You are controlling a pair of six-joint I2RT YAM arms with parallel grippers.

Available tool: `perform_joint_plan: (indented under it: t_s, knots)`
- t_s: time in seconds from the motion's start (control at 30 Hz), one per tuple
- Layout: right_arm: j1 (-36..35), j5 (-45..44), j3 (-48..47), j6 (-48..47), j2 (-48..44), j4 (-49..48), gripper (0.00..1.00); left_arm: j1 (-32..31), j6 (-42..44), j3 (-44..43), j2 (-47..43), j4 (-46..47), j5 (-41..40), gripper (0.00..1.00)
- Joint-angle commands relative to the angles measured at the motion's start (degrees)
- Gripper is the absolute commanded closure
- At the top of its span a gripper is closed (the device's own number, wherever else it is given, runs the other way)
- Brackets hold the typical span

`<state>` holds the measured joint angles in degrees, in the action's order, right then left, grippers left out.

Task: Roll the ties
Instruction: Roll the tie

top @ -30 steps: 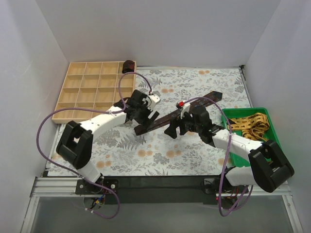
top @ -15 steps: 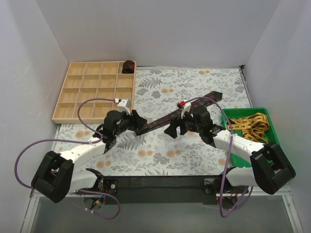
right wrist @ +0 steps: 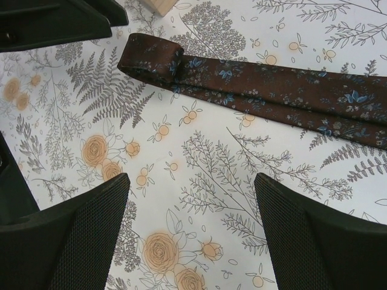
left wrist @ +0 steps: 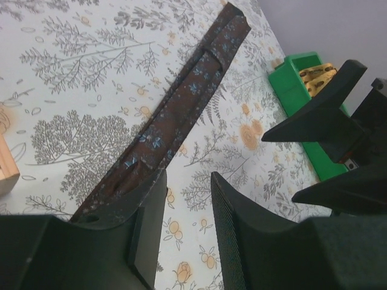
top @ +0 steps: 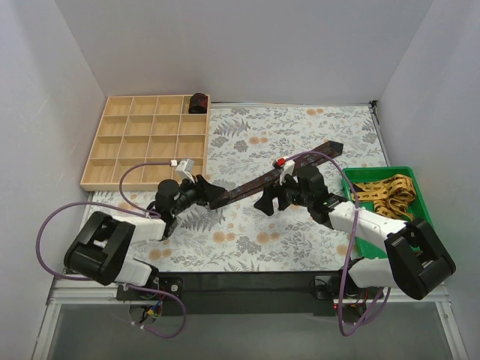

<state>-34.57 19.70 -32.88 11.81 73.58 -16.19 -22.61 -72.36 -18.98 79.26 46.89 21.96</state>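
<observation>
**Dark tie flat on the cloth, both pincers open beside it**

From above we see the dark tie point(top: 277, 174) stretched flat on the floral tablecloth point(top: 300, 240). It runs from left of centre up toward the upper right of the frame. Its lower end lies right at the left gripper point(top: 209, 194), whose arm reaches in low from the lower left.

In the left wrist view, that gripper's fingers point(left wrist: 147, 232) stand a little apart, and only tablecloth shows in the gap. The tie's near end passes beside the finger at the lower left of that frame. We cannot tell whether cloth and finger touch. Here the tie shows small blue flowers on a brown-maroon ground.

The right gripper point(top: 265, 202) sits just below the tie's middle stretch in the top view. In the right wrist view its fingers point(right wrist: 78, 238) fill the two bottom corners, spread wide, with nothing between them but tablecloth. The tie crosses the top of that frame. Its end is folded over on itself at the upper left, near the left gripper's black tip in the corner.

A wooden tray point(top: 142, 142) of open compartments lies at the upper left of the top view. We make out a small rolled tie point(top: 198, 102) in its far right corner compartment. At the right edge, a green bin point(top: 358, 225) holds a yellow tie point(top: 386, 193), loosely heaped.
</observation>
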Motion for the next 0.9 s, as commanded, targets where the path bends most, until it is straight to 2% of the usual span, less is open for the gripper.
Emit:
perform_joint_plan:
  t_s: [0.0, 0.33, 0.6, 0.87]
  knots:
    - [0.2, 1.0, -0.6, 0.1, 0.7, -1.6, 0.24, 0.8, -2.2, 1.9, 3.5, 8.8, 3.4, 0.67]
    - [0.1, 1.4, -1.0, 0.1, 2.6, -1.7, 0.24, 1.1, -4.8, 2.5, 13.7, 16.7, 4.7, 0.70]
    - [0.1, 1.7, -0.9, 0.1, 3.8, -2.4, 0.24, 1.2, -6.7, 3.4, 21.9, 18.8, 2.8, 0.72]
    - [0.2, 2.3, -0.7, 0.0, 3.9, -2.8, 0.25, 1.5, -8.6, 3.4, 24.5, 21.5, 2.7, 0.73]
